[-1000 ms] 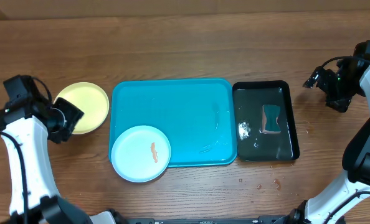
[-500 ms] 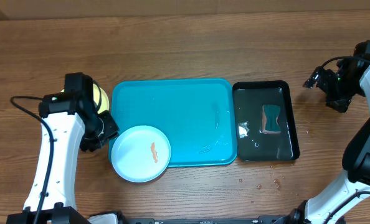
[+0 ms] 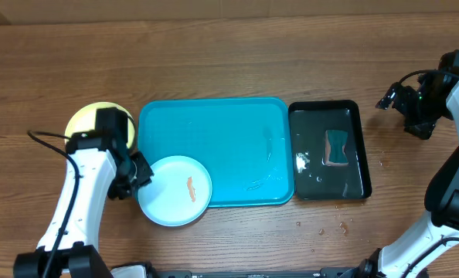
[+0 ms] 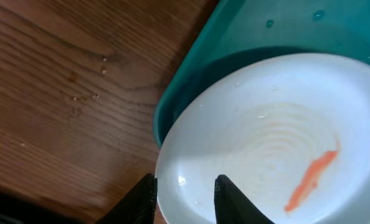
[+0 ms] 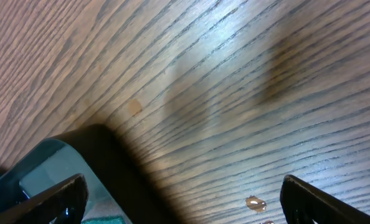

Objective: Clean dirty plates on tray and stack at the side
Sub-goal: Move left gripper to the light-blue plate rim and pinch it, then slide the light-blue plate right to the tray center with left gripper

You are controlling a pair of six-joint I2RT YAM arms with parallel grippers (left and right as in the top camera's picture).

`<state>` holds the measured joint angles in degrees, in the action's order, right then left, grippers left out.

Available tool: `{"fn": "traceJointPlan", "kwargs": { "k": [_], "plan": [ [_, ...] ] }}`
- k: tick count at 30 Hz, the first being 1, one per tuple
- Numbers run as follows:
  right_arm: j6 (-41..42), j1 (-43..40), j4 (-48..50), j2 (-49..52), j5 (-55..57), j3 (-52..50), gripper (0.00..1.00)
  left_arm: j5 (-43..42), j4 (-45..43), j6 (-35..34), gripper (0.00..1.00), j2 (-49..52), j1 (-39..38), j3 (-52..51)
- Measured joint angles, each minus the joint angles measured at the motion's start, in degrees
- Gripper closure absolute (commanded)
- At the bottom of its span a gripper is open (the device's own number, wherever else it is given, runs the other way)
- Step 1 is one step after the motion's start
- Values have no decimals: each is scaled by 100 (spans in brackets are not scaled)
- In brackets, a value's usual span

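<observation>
A pale whitish plate with an orange-red smear lies on the front left corner of the turquoise tray, overhanging its rim. My left gripper is at this plate's left edge. In the left wrist view the plate fills the lower right of the frame. The left gripper straddles its rim, one finger outside and one inside, with a gap still between them. A pale yellow plate sits on the table left of the tray, partly hidden by my left arm. My right gripper is open far right, holding nothing.
A glossy black tray right of the turquoise one holds a sponge and some foam. Water drops dot the wood in front of it. The right wrist view shows the open right gripper over bare wood beside the black tray's corner.
My left arm has swung from beside the yellow plate over to the whitish plate's left rim, its jaws narrowing. The right arm has not moved.
</observation>
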<state>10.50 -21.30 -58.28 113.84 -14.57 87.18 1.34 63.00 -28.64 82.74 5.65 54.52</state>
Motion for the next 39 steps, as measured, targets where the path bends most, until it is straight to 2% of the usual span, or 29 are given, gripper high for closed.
{"fn": "traceJointPlan", "kwargs": {
  "k": [7, 14, 17, 22, 32, 39],
  "plan": [
    [-2, 2, 0, 0, -2, 0, 0, -2, -439, -87, 71, 0, 0, -634],
    [0, 0, 0, 0, -4, 0, 0, -2, -459, -120, 75, 0, 0, -767],
    [0, 0, 2, 0, -2, 0, 0, -2, -463, -125, 80, 0, 0, -833],
    [-2, 2, 2, 0, -4, 0, 0, -2, -450, -127, 81, 0, 0, -907],
    [0, 2, 0, 0, -4, 0, 0, -11, -345, -118, 96, 0, 0, -918],
    [-2, 2, 0, 0, -4, 0, 0, -293, -439, -79, 96, 0, -2, -918]
  ]
}}
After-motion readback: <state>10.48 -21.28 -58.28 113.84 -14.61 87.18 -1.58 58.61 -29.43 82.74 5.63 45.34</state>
